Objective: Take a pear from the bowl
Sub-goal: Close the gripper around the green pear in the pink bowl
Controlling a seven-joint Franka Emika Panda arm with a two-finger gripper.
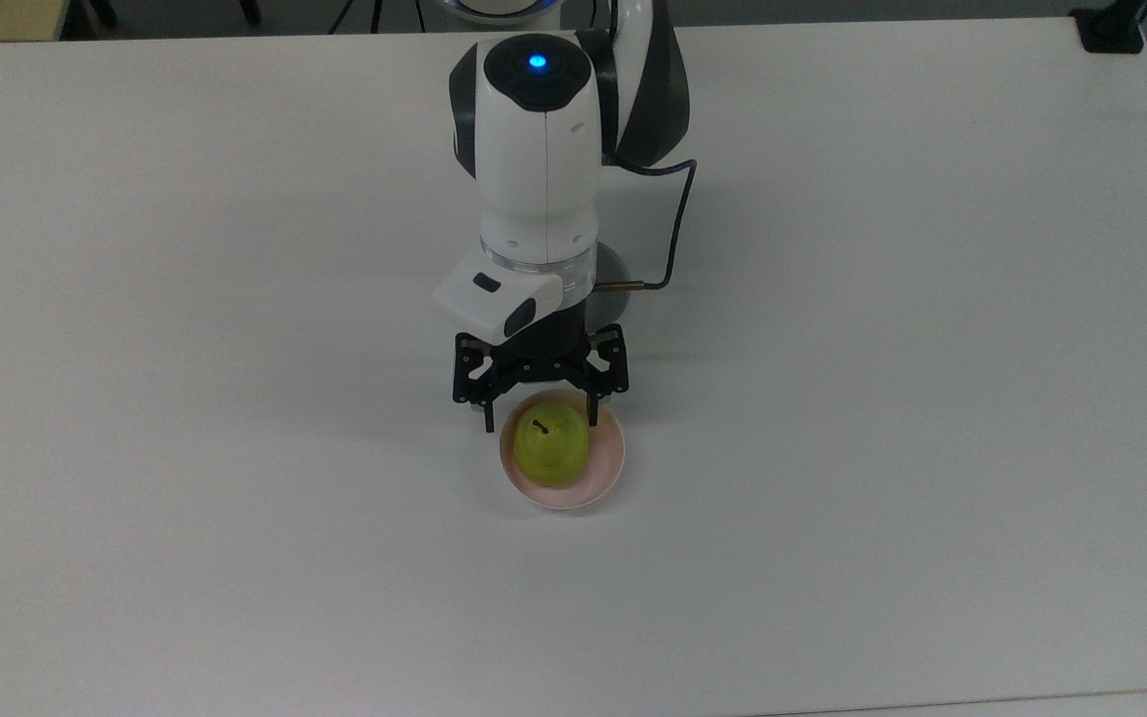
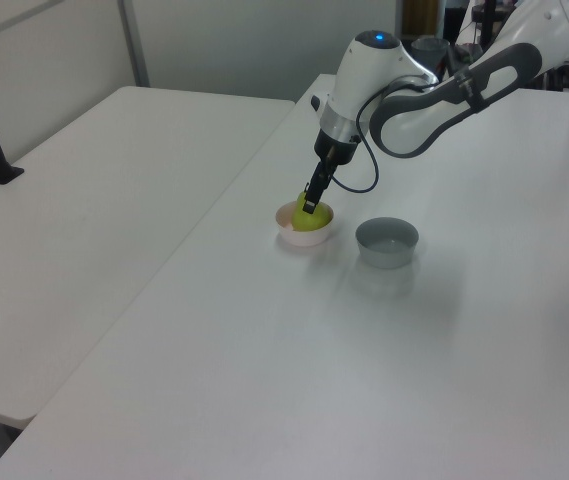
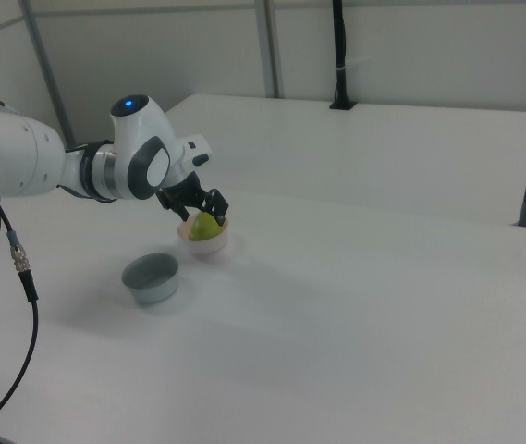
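1. The gripper is spread wide and holds nothing. In the top view one fingertip sits at the bowl's far-left rim and the other at its far-right rim, bracketing the far half of the pear. Whether either finger touches the fruit or the rim cannot be told.
2. The pear sits upright in the pale pink bowl, stem up, pushed toward the top view's left of the bowl and filling most of it.
3. Handling, as a judgement: the pear looks firm, smooth and rounded, moderately light, with skin that could slip or bruise under a hard pinch. The widest part of the body, below the stem, seems the best place to close on.
4. The bowl looks light and glossy, so a finger catching its rim could drag or tip it.
5. A grey bowl stands just beside the pink one on the white surface.
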